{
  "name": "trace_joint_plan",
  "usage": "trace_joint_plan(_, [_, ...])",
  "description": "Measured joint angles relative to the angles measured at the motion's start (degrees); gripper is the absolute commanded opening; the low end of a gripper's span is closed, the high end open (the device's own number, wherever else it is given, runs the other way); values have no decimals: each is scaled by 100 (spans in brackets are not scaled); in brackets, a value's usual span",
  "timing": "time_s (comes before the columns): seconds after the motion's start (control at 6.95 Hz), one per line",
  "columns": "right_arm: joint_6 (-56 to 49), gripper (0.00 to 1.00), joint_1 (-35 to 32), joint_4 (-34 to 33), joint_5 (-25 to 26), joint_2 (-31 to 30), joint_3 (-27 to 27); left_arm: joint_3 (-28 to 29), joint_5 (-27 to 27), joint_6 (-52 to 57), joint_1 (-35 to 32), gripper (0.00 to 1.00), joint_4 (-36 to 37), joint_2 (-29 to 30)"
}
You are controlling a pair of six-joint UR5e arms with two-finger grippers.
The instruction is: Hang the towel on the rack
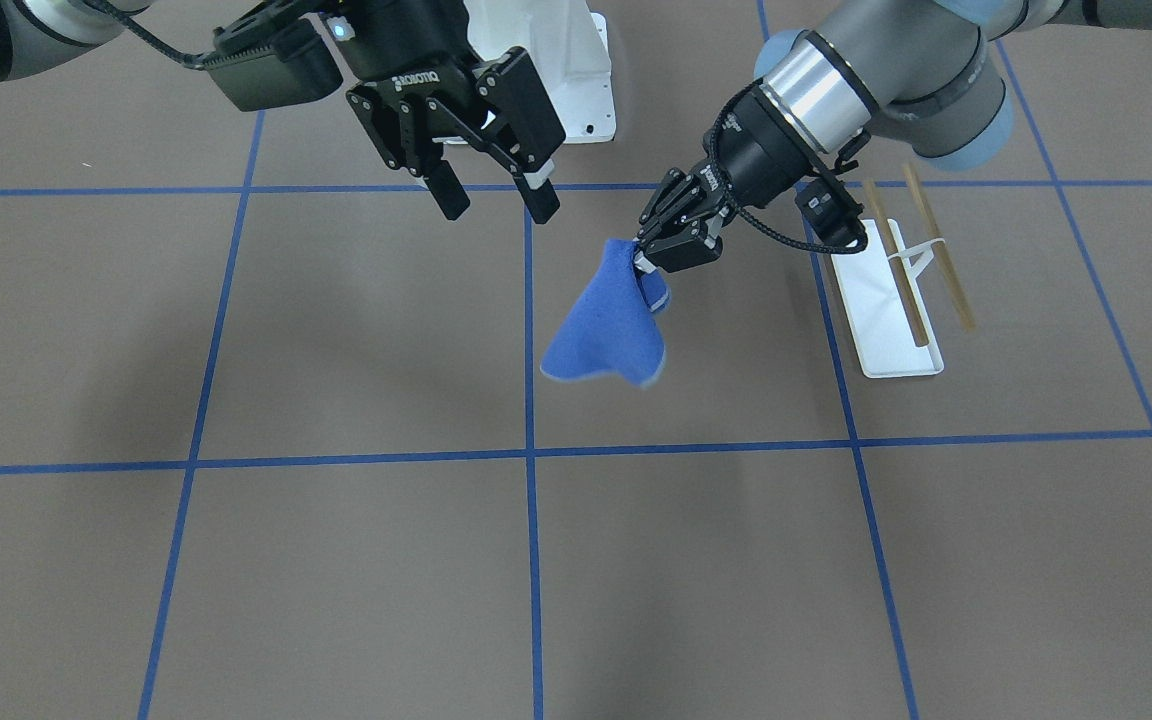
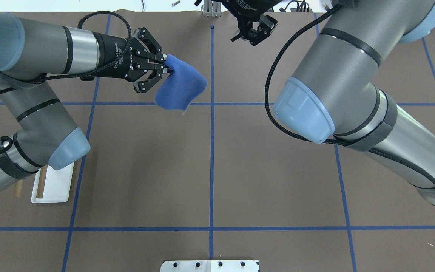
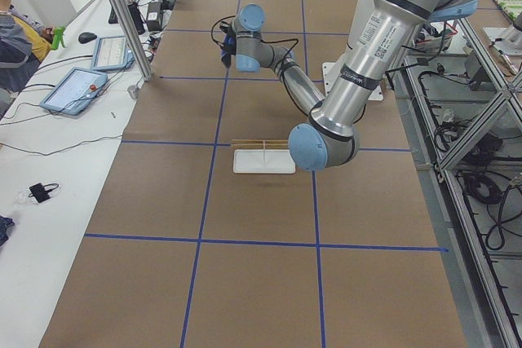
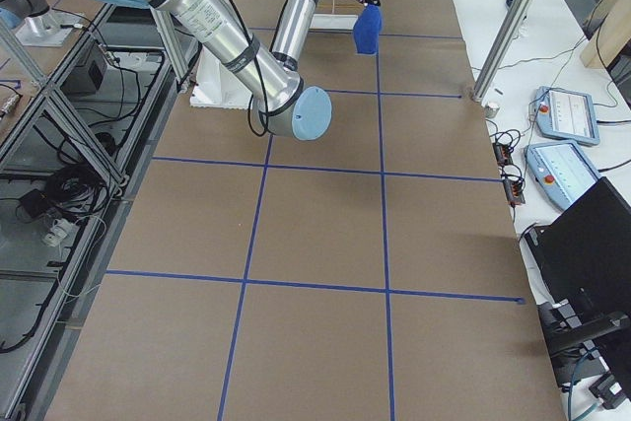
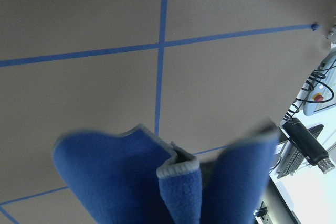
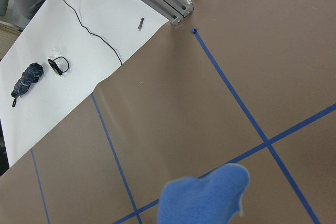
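Grips with the left gripper, fingers pinched shut on a bunched corner of the towel. Hangs free from that pinch just right of centre in the front-facing view, blue side out, sagging down and to the left in a loose cone with the pale edging along its lower hem. Looks clear of the table (the right side view shows it dangling in the air near the top of the frame).

Up and to the left of it, finds the right gripper, jaws spread wide and holding nothing, near the towel but not touching it.

Further right in the same view, just beyond the left wrist, shows the rack: white base flat on the table, two wooden rods running above it along its length. In the overhead view, sits at lower left, half hidden under the left arm's elbow.

Reads as the carry step: towel lifted, not yet over the rods. Probably calls next for swinging the towel across to the rack, high enough to clear both rods, then lowering so the cloth falls on either side of a rod before letting go. Held by one corner only, may drape bunched or slide off; might help to spread it with a second corner in the right gripper.
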State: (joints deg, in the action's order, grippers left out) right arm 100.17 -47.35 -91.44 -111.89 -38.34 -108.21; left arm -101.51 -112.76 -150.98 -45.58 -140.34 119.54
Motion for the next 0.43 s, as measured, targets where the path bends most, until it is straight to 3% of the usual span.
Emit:
trace_joint_plan(0.29, [-192, 100, -8, 12, 7, -168, -89, -316, 503, 3033, -117, 0, 13, -698])
trace_joint_plan(0.43, [-258, 100, -10, 99, 20, -263, -99, -472, 910, 5086, -168, 0, 35, -1235])
